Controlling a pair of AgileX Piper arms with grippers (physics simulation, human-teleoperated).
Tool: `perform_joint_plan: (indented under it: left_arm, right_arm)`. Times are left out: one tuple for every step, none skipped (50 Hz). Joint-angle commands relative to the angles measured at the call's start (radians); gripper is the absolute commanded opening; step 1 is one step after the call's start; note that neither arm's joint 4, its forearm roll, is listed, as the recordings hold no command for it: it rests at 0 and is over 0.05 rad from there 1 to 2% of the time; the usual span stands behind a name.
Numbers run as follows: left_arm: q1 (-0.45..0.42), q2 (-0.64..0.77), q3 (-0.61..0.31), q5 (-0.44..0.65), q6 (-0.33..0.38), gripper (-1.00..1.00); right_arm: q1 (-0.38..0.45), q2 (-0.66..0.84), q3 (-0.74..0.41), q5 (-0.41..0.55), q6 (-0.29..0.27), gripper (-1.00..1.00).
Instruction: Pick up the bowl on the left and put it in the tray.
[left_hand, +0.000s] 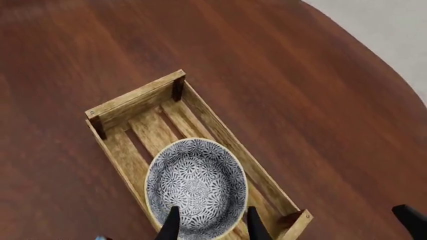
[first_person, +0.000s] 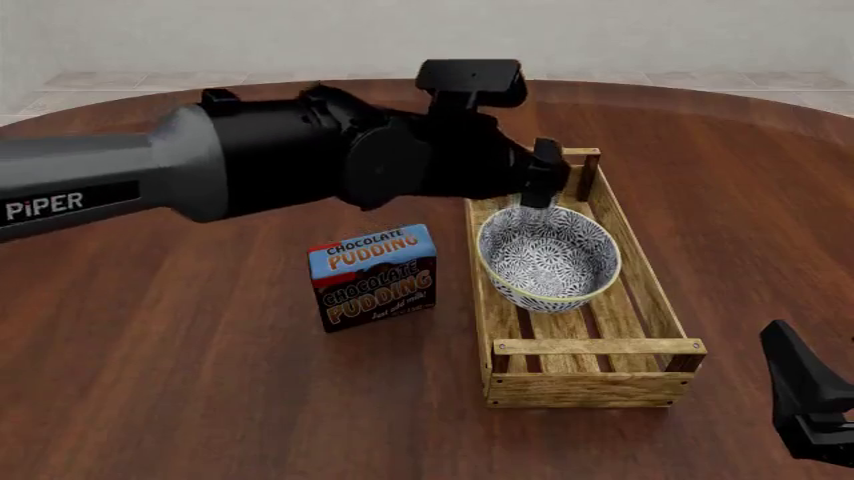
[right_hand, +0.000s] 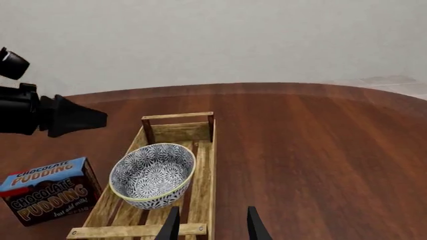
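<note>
The blue-and-white patterned bowl (first_person: 547, 258) sits inside the light-wood slatted tray (first_person: 594, 350), in its middle part and slightly tilted. The left wrist view shows the bowl (left_hand: 195, 186) in the tray (left_hand: 133, 97) below my spread fingers. My left gripper (first_person: 541, 185) hovers open above the bowl's far rim and holds nothing. From the right wrist view, the left gripper (right_hand: 80, 118) hangs clear of the bowl (right_hand: 152, 175). My right gripper (first_person: 807, 400) stands open and empty at the table's near right, aimed at the tray (right_hand: 177, 117).
A blue chocolate pudding box (first_person: 374, 278) stands upright just left of the tray. The round dark wooden table (first_person: 200, 380) extends around them, its far edge behind the tray. My left arm reaches in across the table's left side.
</note>
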Motion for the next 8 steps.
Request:
perform_joint_plan:
  left_arm:
    - [-0.021,-0.124,0.062,0.010,0.006,1.00]
    - [-0.027,-0.142,0.073,0.009,0.006,1.00]
    - [-0.027,-0.142,0.073,0.008,0.006,1.00]
    - [-0.031,-0.175,0.088,0.004,0.018,1.00]
    - [-0.037,-0.187,0.093,0.007,0.006,1.00]
    - [-0.037,-0.200,0.097,0.006,0.009,1.00]
    - [-0.048,-0.216,0.100,0.013,0.005,1.00]
    - [-0.043,-0.228,0.100,0.017,0.011,1.00]
  right_arm:
    - [0.004,0.000,0.000,-0.002,-0.003,1.00]
    - [0.005,0.000,0.000,-0.003,-0.003,1.00]
    - [0.005,0.000,0.000,-0.003,-0.003,1.00]
    - [0.003,0.000,0.000,-0.002,-0.004,1.00]
    - [0.004,0.000,0.000,-0.002,-0.003,1.00]
    - [0.004,0.000,0.000,-0.001,-0.004,1.00]
    - [0.005,0.000,0.000,0.001,-0.005,1.00]
    - [0.006,0.000,0.000,0.001,-0.007,1.00]
